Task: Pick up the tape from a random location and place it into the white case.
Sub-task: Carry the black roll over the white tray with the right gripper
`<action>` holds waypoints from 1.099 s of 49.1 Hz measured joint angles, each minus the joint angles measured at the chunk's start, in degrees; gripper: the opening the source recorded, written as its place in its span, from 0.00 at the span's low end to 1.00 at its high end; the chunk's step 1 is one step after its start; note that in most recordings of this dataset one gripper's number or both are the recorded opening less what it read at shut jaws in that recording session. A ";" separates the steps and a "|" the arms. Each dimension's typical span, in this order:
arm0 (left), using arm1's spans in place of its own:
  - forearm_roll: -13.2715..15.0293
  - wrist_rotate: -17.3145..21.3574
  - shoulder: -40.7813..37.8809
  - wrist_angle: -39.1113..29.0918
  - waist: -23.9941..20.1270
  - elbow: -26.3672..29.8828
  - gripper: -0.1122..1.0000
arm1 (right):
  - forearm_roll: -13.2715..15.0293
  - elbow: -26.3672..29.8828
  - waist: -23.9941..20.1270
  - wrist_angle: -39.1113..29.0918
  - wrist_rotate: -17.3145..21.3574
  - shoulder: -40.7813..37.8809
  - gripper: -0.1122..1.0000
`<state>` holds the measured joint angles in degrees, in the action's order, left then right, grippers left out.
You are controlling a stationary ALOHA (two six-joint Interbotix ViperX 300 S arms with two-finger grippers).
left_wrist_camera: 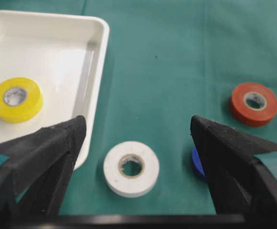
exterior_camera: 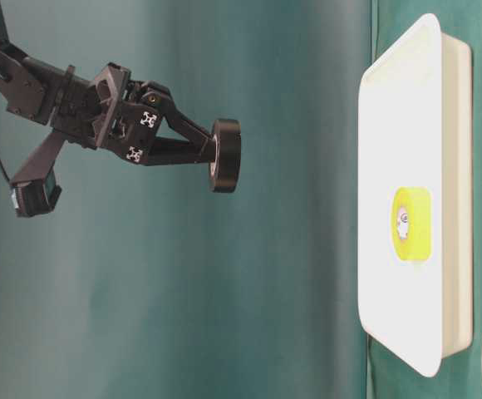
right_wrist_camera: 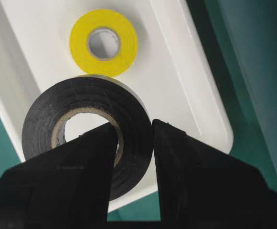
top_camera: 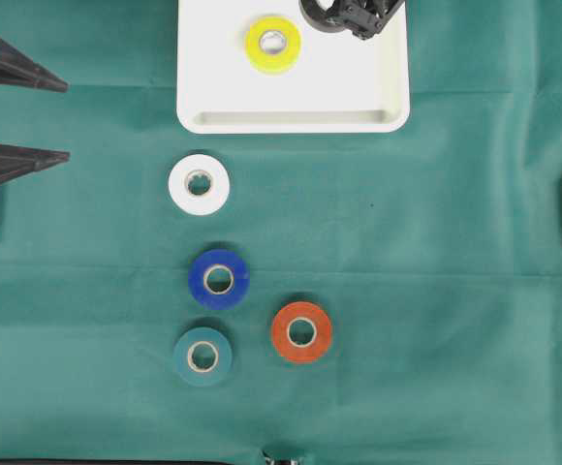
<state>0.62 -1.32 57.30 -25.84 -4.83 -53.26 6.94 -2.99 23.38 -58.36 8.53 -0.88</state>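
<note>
Black tape (right_wrist_camera: 83,138) is right up close in my right wrist view, pinched in my right gripper (right_wrist_camera: 133,143). One finger goes through the hole of the roll and the other presses on its outside, so the roll hangs roughly flat with the hole facing up and down. I hold it up in the air, not touching anything.

Straight under it is the white case (top_camera: 359,97), which sits at the far edge of the green surface (top_camera: 455,291). A yellow tape (top_camera: 272,44) already lies flat inside. From above, my roll is over the far right part of the case, just beside the yellow one. I think I only need to go down and let go there, a bit away from the yellow one.

My left gripper (left_wrist_camera: 138,143) is wide open and holds nothing. It waits at the left side of the surface, well apart from the case, so my right arm is the nearer one.
</note>
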 measured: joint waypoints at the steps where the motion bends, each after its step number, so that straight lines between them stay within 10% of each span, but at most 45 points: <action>1: 0.00 0.00 0.00 0.00 0.00 0.09 0.99 | 0.00 0.00 0.00 -0.09 -0.18 0.00 0.32; 54: 0.00 -0.09 0.00 0.00 -0.09 0.09 0.99 | -0.09 -14.85 3.69 22.32 0.70 -10.55 0.32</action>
<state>0.62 -1.41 57.30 -25.84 -4.92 -53.17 6.86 -17.84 27.07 -36.04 9.23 -11.43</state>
